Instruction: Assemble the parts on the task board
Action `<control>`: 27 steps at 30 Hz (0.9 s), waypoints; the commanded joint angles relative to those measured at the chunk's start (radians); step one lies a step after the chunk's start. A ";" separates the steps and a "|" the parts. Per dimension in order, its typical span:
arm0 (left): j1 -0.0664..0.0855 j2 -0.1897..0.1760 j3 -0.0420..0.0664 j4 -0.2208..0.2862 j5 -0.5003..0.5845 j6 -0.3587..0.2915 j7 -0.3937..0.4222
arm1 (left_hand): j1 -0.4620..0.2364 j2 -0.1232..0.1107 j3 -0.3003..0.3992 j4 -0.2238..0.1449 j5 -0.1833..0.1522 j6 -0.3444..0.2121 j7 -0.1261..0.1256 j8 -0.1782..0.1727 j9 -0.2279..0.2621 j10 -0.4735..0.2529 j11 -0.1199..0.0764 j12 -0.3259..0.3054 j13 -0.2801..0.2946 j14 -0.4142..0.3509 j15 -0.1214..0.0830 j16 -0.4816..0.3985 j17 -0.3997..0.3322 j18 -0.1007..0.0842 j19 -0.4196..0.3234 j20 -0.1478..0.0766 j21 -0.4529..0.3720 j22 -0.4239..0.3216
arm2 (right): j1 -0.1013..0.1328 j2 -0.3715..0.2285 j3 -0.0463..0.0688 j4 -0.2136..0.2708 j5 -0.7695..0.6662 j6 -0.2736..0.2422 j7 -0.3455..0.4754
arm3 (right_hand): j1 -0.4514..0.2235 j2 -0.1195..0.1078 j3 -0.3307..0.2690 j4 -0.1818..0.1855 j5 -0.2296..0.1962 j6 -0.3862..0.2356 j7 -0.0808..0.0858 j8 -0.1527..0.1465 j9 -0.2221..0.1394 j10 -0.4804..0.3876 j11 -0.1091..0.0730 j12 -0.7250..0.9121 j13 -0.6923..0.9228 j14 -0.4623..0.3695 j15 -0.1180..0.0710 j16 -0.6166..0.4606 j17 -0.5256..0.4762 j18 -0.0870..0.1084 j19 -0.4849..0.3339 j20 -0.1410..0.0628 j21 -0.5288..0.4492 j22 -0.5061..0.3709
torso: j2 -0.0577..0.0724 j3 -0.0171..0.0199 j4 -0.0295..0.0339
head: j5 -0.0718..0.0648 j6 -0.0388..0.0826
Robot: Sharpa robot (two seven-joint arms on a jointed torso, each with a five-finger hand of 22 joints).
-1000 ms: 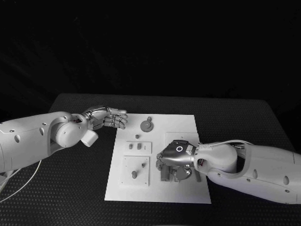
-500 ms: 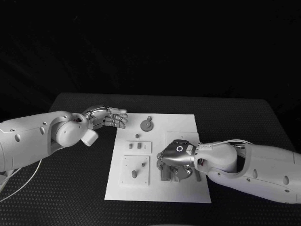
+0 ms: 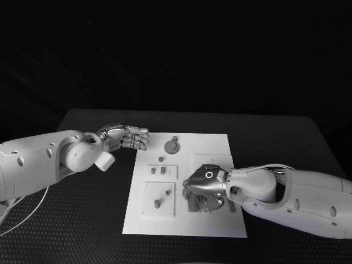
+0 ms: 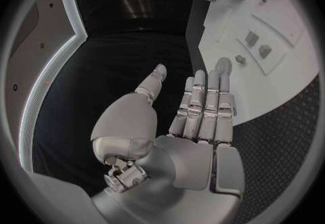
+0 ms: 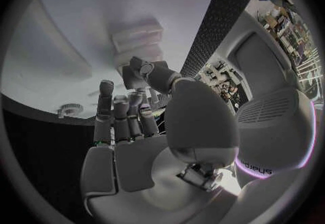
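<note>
Head view: right hand [image 3: 205, 187] sits low over the near-right part of the task board [image 3: 204, 146], palm down, fingers curled onto a small grey cylinder [image 3: 194, 203] that lies on its side at the fingertips. In the right wrist view the right hand's [image 5: 145, 126] thumb and the fingers beside it close around a blocky piece [image 5: 138, 75], with a stepped white block [image 5: 138, 39] of the board just beyond the fingertips; the contact looks like a pinch, though I cannot tell whether the piece is lifted or already seated. Key relation: the part lies straight under and slightly ahead of the right hand's fingertips, long axis apparently level, so any coming move is most likely a vertical press or a small alignment, not a reach. The left hand [image 3: 127, 137] hangs beyond the far-left corner of the board, off its edge over the black counter [image 3: 81, 220]. In the left wrist view the left hand [image 4: 196, 110] has its fingers straight and side by side, thumb apart, holding nothing. The round gear-like part [image 3: 171, 146] lies on the board just beside the left hand's fingertips, toward the right arm. Two small parts [image 3: 161, 171] sit in a raised plate between the two hands. Judgement: the right hand is far nearer the working piece; the left is idle and nearest the gear. Risk: fingers hide the seat, so a tilt would go unseen.
</note>
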 commanded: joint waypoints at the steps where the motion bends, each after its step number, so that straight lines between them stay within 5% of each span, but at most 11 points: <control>1: 0.001 0.000 0.000 0.002 0.006 0.015 0.005 | -0.008 0.000 -0.005 -0.002 0.000 -0.009 -0.001 -0.004 0.001 -0.004 -0.003 0.000 0.002 0.000 0.002 -0.004 0.002 0.006 -0.004 -0.003 0.002 -0.001 | -0.003 0.001 0.000 -0.001 -0.015 0.003 -0.003 | 0.001 -0.020 0.010 -0.001 0.002 -0.004 0.006 -0.008 -0.002 -0.009 0.001 0.006 -0.003 -0.007 0.000 0.016 -0.002 0.013 -0.005 0.002 -0.001 0.009 | 0.000 0.0000 0.0008 | 0.000 -0.002; 6: 0.001 0.000 0.000 0.003 0.006 0.016 0.004 | -0.008 0.000 -0.005 -0.002 0.000 -0.009 -0.001 -0.004 0.001 -0.004 -0.003 0.000 0.002 0.000 0.002 -0.004 0.002 0.006 -0.004 -0.003 0.002 -0.001 | -0.003 0.001 0.000 -0.002 -0.022 0.013 -0.012 | 0.028 -0.059 0.026 0.000 0.002 -0.043 -0.008 -0.027 -0.010 -0.047 0.014 -0.004 -0.011 -0.043 0.011 0.003 -0.011 0.013 -0.015 0.005 -0.009 0.006 | 0.000 0.0001 -0.0005 | 0.000 -0.002; 27: 0.001 0.000 0.000 0.002 0.006 0.019 0.002 | -0.008 0.000 -0.005 -0.002 0.000 -0.009 -0.001 -0.004 0.002 -0.004 -0.003 0.000 0.002 0.001 0.002 -0.004 0.002 0.006 -0.004 -0.003 0.002 -0.001 | -0.004 -0.002 0.000 -0.008 -0.023 0.009 -0.024 | 0.031 -0.089 0.033 0.004 0.002 -0.143 -0.038 -0.068 -0.032 -0.076 0.035 -0.002 -0.028 -0.072 0.033 0.000 -0.025 0.013 -0.031 0.020 -0.025 0.001 | 0.000 -0.0001 -0.0001 | -0.001 -0.002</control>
